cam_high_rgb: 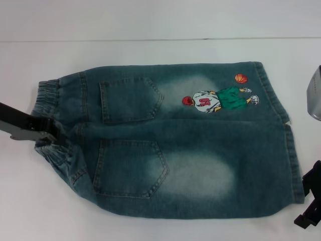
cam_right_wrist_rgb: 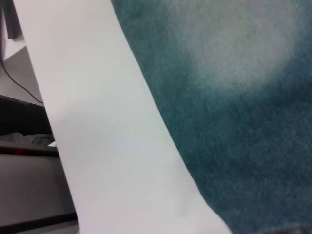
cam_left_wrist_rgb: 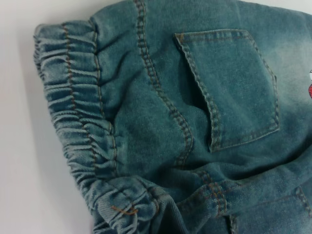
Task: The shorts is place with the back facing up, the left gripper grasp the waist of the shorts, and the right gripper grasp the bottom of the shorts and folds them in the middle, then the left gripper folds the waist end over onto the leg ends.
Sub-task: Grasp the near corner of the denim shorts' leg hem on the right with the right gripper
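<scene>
The shorts (cam_high_rgb: pixel 190 150) lie flat on the white table (cam_high_rgb: pixel 30 201), back up, with both back pockets showing. The gathered waist (cam_high_rgb: pixel 47 95) is at the left, and the straight leg hems (cam_high_rgb: pixel 293 150) at the right, near the cartoon (cam_high_rgb: pixel 215 99) and orange ball (cam_high_rgb: pixel 242 78). My left gripper (cam_high_rgb: pixel 47 136) sits at the middle of the waist, shut on the band, which puckers around it. The left wrist view shows the waistband (cam_left_wrist_rgb: pixel 73 97) bunching and one pocket (cam_left_wrist_rgb: pixel 234 87). My right gripper (cam_high_rgb: pixel 310 203) hovers just off the near hem corner, apart from the cloth. Its wrist view shows a faded denim (cam_right_wrist_rgb: pixel 234 97) patch.
A grey metal object (cam_high_rgb: pixel 313 98) juts in at the right edge, beyond the hems. The table's far edge (cam_high_rgb: pixel 150 40) runs behind the shorts. In the right wrist view the table (cam_right_wrist_rgb: pixel 97 122) drops off to dark shelving (cam_right_wrist_rgb: pixel 24 170).
</scene>
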